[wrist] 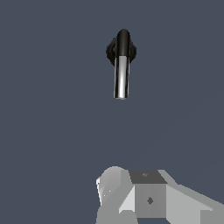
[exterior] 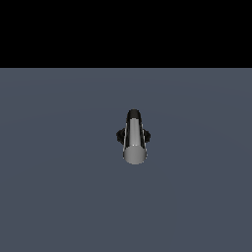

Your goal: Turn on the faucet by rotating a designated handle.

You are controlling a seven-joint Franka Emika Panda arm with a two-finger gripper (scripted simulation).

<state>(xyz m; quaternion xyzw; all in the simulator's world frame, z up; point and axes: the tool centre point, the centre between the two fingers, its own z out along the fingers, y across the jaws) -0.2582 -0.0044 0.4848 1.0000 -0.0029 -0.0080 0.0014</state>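
Note:
The faucet [exterior: 119, 135] stands alone in the middle of the grey floor. Its round black scalloped base [wrist: 109, 51] shows on both sides of the stem. A black elbow [exterior: 133, 115] carries the handle [exterior: 134, 145], a shiny grey bar with a flat round end that points toward the exterior camera. In the wrist view the handle [wrist: 121, 78] lies straight, pointing toward my gripper [wrist: 131, 192]. The gripper is white and grey, seen only in part at the picture's edge, well apart from the faucet and touching nothing. It does not show in the exterior view.
A flat, dark grey-blue floor [exterior: 59, 187] spreads around the faucet. A black background [exterior: 126, 29] lies beyond its far edge. No other objects show.

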